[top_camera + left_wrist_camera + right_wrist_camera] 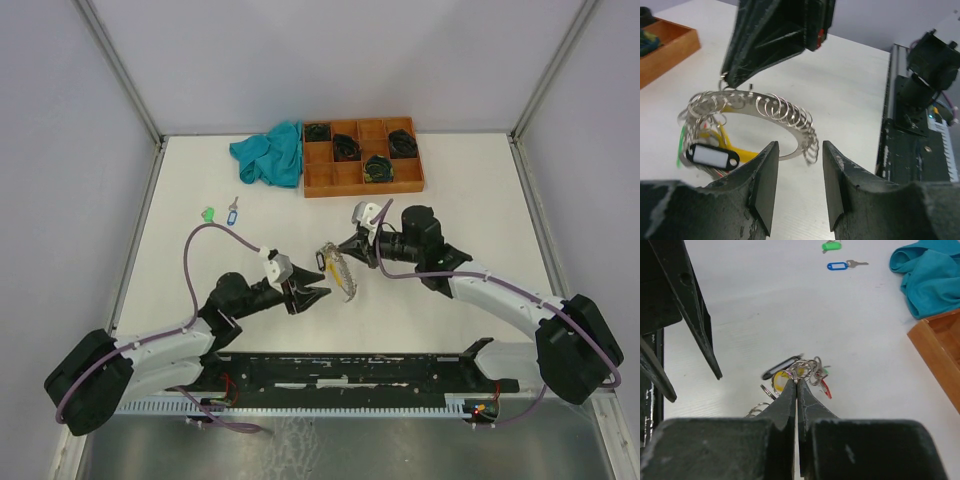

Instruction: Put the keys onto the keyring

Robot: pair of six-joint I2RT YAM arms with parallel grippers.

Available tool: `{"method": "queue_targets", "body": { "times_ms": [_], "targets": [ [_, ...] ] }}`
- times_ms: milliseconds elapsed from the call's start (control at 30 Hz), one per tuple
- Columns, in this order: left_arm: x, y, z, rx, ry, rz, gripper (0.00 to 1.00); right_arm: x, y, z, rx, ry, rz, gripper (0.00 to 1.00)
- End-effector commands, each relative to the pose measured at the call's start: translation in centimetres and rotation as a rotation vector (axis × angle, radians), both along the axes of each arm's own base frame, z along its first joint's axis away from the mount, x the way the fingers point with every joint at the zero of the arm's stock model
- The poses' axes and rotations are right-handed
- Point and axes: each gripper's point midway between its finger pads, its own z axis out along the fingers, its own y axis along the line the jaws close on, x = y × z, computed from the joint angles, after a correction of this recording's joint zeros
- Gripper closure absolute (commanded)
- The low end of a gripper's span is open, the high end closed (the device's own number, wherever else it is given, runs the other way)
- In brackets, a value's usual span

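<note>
- Grips the keyring (338,272) at mid-table in the tightly pinched right gripper (335,252), likely steadying it for threading.
- Sets the left gripper (322,293) just beside it, jaws parted, empty.
- Leaves a green-tagged key (208,213) and a blue-tagged key (233,212) unthreaded, far left.
- Offers no readable writing, only a blank label on a black tag (712,156).

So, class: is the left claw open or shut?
Open: the left claw shows its fingers apart, the keyring beyond them.
</note>
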Motion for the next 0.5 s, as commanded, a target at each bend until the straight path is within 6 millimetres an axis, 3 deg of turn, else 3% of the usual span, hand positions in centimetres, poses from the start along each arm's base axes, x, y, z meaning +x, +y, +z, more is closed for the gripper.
{"method": "queue_targets", "body": {
  "times_ms": [0,200,467],
  "targets": [
    [2.7,1.7,2.8,-0.103,-0.025,0.2,0.52,2.0,-0.1,3.5,0.062,-0.142,-0.059,0.99],
    [2.8,1.8,3.3,-0.118,-0.039,0.21,0.5,1.5,0.1,3.5,0.067,-0.145,-0.025,0.99],
    [4.5,1.8,5.0,-0.134,-0.056,0.255,0.5,1.1,0.2,3.8,0.076,-0.158,-0.004,0.99]
  ]
}}
